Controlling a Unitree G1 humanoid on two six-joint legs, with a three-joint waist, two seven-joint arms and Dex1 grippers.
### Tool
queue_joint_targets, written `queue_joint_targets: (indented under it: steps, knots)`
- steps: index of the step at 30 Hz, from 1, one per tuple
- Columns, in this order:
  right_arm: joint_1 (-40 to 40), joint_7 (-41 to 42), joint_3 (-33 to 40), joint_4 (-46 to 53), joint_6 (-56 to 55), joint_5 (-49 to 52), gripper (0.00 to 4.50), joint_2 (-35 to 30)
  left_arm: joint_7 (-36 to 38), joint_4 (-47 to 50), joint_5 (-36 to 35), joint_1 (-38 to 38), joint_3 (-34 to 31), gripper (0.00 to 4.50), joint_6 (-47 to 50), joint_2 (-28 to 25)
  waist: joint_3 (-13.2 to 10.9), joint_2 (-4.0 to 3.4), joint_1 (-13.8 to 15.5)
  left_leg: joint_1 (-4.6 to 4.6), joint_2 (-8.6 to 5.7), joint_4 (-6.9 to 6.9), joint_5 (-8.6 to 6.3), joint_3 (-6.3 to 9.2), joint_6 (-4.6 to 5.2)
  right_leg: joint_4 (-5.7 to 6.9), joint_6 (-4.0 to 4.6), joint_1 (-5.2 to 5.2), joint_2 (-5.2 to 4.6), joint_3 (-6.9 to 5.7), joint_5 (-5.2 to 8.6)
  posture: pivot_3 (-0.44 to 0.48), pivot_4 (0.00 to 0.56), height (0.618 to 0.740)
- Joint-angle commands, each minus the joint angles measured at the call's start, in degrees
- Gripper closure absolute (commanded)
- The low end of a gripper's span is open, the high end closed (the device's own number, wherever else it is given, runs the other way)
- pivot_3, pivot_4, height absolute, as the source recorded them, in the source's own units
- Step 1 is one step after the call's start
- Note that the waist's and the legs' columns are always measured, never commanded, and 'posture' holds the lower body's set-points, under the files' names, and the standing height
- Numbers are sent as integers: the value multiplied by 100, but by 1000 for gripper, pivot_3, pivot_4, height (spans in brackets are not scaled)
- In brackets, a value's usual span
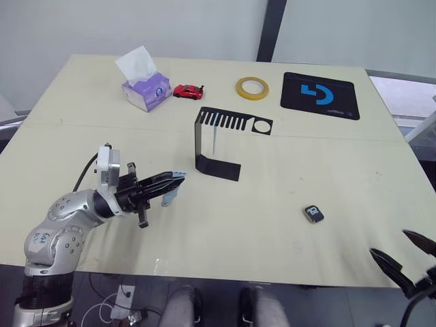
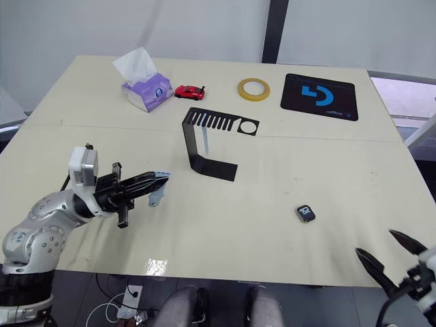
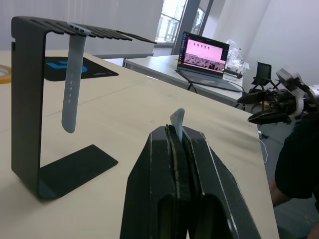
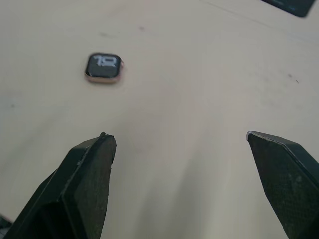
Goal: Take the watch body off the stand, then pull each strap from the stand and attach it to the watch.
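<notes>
A: Left fingers (image 1: 178,178)?
B: Clamped on one strap (image 1: 170,193), pale tip poking out between them; the stand (image 1: 219,140) sits just ahead.

A: Right fingers (image 1: 406,251)?
B: Spread wide at the counter (image 1: 286,204) edge, bare surface between. The watch body (image 4: 103,67) lies ahead, apart.

A: Count?
B: Two straps; the second strap (image 3: 73,79) hangs from the stand's slots.

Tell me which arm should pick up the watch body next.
Right. The right gripper is open and empty, near the watch body lying on the table. The left gripper is shut on a strap.
</notes>
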State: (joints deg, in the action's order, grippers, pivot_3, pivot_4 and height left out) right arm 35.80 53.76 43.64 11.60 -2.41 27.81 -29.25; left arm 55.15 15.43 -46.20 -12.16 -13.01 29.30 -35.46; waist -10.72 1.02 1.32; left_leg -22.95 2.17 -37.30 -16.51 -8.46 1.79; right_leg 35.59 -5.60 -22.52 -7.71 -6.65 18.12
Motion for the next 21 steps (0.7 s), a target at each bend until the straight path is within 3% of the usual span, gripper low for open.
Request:
queue_joint_targets:
  steps: [1,5,9,15,21]
  knots:
    - [121,-177,334,-67,-351,4,33,98,-115,338,-74,90,-124,4500,-57,30,0,-2,-13,2,0,1,0,0,-3,1,1,0,0,1,0,0,150,740]
    - [-9,-614,244,-39,-417,-44,33,260,-184,393,-106,105,-91,4500,-32,64,1,-4,-46,17,1,14,1,-4,-10,1,5,3,0,11,1,0,150,740]
    - [-196,-780,-291,601,-48,72,33,245,-237,470,-89,-36,35,4500,-63,125,2,-6,-65,22,4,17,2,-4,-15,3,11,5,2,12,3,0,150,740]
    - [-875,-1646,-1464,1638,1849,220,33,-92,-274,738,225,-352,554,4500,-274,326,2,-6,-69,21,5,13,5,-4,-15,7,11,5,2,12,4,0,150,740]
    - [-1799,-2177,-2394,1686,2728,-197,33,-322,-192,834,594,-577,1137,4500,-578,609,2,-5,-17,15,3,7,25,-5,12,9,12,2,10,5,4,0,150,740]
